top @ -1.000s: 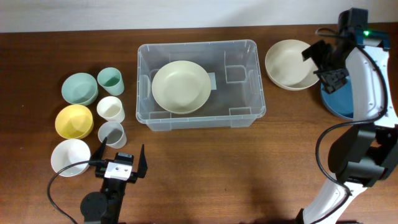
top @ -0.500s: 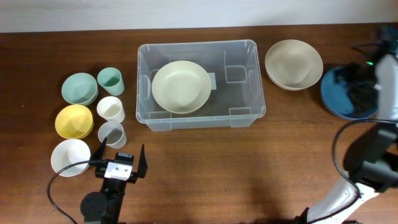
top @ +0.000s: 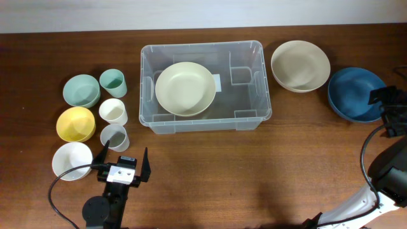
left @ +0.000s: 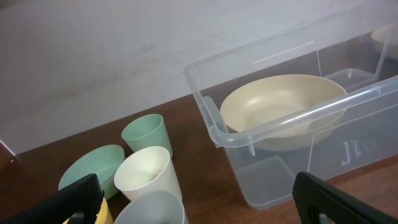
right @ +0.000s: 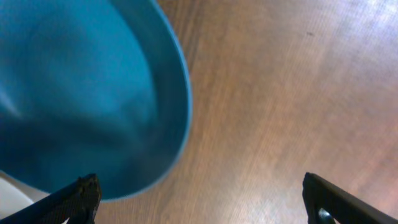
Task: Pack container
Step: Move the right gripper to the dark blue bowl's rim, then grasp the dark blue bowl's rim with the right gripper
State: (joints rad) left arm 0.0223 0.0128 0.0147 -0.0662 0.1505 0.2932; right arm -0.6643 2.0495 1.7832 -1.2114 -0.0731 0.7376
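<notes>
The clear plastic container (top: 254,52) stands at the table's middle back with a cream bowl (top: 185,88) inside; both show in the left wrist view, container (left: 211,121) and bowl (left: 280,109). A beige bowl (top: 300,65) and a blue bowl (top: 356,94) lie to its right. My left gripper (top: 123,160) is open and empty at the front left, near the cups. My right gripper (top: 389,111) is open and empty at the far right, just beside the blue bowl (right: 81,93).
Left of the container are a green bowl (top: 81,90), a yellow bowl (top: 75,123), a white bowl (top: 71,159), a green cup (top: 112,82), a white cup (top: 113,111) and a clear cup (top: 114,136). Bare wood lies in front.
My right arm has swung from above the beige bowl's right side down to the table's right edge, uncovering the blue bowl. The left arm has not moved.
</notes>
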